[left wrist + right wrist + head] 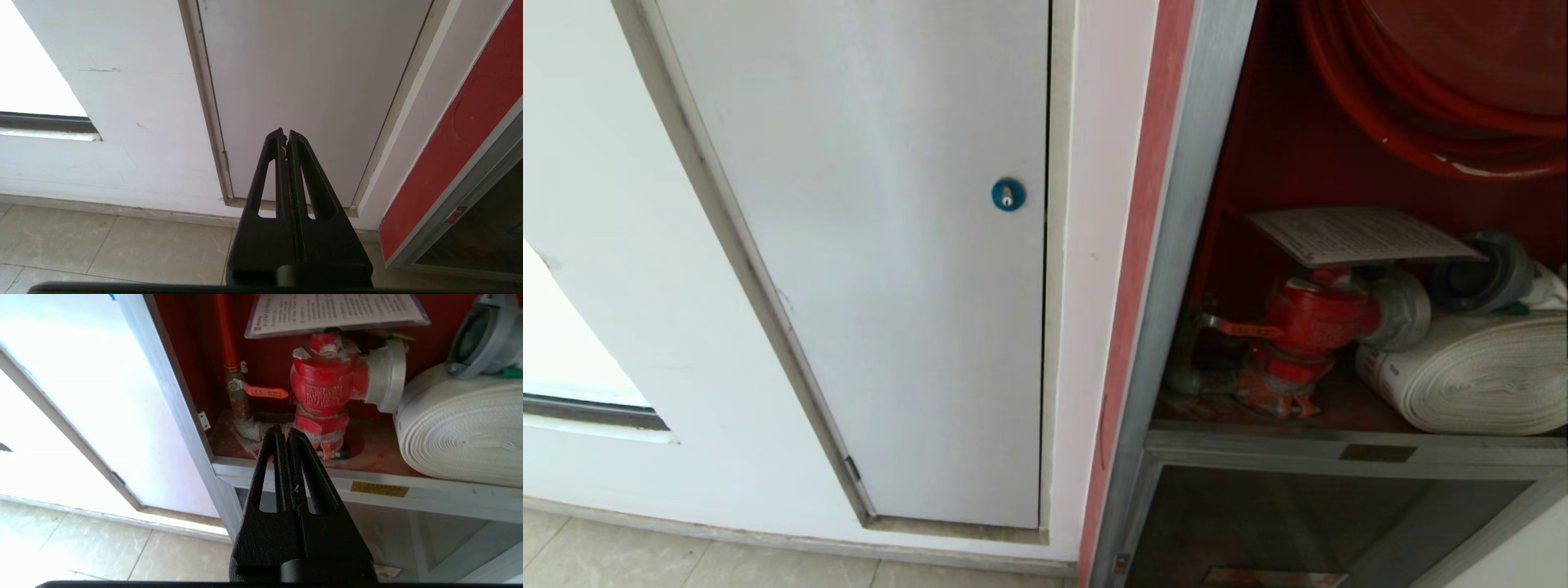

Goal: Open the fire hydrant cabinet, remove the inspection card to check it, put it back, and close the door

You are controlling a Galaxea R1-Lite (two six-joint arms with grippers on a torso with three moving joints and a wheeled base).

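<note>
Inside the fire hydrant cabinet (1201,245) there is one inspection card (1356,234), lying on top of one red valve (1311,322). Right of the valve lies one white rolled hose (1478,376), and above the valve hangs one red hose reel (1445,90). Left of the cabinet there is one white panel door (890,286) with one blue lock (1008,194).

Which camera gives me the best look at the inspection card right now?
The head view: the inspection card shows whole there, lying flat on top of the red hydrant valve inside the open fire hydrant cabinet. The right wrist view is closer, but the picture's edge cuts off the card's far part. The left wrist view shows none of it.
</note>
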